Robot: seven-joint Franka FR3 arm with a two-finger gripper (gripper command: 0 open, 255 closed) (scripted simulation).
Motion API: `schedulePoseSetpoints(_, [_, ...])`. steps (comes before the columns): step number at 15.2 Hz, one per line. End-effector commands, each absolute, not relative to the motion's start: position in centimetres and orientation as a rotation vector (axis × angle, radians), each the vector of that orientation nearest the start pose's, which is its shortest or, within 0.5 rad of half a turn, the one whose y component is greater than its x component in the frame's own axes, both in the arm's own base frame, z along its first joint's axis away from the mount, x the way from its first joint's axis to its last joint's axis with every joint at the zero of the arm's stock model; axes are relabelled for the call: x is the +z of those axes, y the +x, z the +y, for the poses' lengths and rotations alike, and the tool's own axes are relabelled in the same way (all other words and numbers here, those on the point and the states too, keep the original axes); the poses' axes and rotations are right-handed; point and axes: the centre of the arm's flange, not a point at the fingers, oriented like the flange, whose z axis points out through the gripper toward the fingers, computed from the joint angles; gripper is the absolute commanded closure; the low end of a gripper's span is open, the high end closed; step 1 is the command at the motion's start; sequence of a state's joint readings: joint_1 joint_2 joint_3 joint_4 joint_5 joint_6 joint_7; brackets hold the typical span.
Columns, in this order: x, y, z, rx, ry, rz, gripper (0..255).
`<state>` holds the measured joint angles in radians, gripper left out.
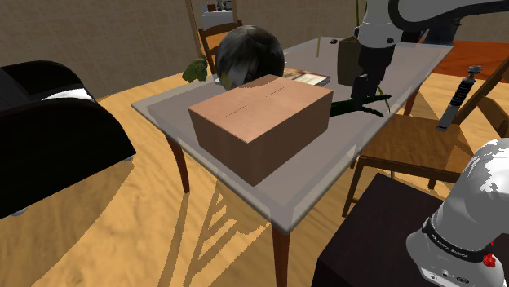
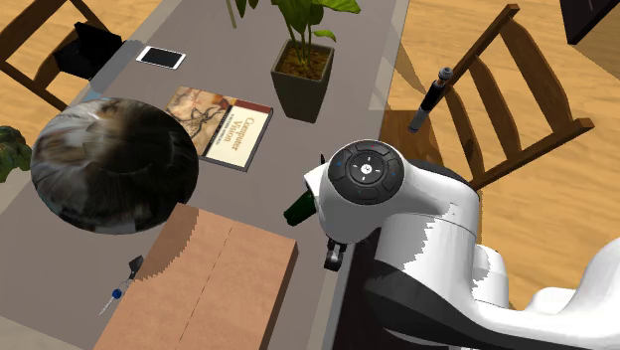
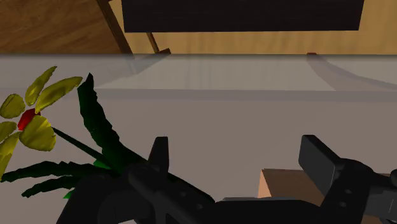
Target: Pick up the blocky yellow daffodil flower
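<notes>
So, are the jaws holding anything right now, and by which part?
Nothing is held. The jaws stand open, and the daffodil lies on the table outside them.

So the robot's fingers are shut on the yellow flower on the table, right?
No. The fingers stand open, clasping nothing; the yellow flower lies on the table off to their side. The wrist view shows it.

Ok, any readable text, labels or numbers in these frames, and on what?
"Computer Vision": on the pale strip of the book cover, as best it reads; the finer print there is too small to read.
Lettering on the dark band round the arm's base: too small to read.
Cardboard box and phone: no text visible.
</notes>
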<state>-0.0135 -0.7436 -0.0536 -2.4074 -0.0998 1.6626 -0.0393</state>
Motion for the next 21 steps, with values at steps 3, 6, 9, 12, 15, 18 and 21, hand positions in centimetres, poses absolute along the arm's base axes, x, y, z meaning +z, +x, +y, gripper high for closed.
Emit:
schedulePoseSetpoints(3, [56.4,33.8,-6.8,0.101,-3.152,-0.124,0])
schedulePoseSetpoints(6, [56.5,36.4,-11.5,0.236,-3.058,-0.313,0])
schedulePoseSetpoints(9, [56.2,38.7,-14.7,0.332,-2.977,-0.447,0])
schedulePoseSetpoints(12, [54.6,38.7,-14.7,0.332,-2.977,-0.447,0])
schedulePoseSetpoints(15, [53.1,38.7,-14.7,0.332,-2.977,-0.447,0])
schedulePoseSetpoints(18, [52.2,38.7,-14.7,0.332,-2.977,-0.447,0])
schedulePoseSetpoints(21, [52.3,38.7,-14.7,0.331,-2.977,-0.447,255])
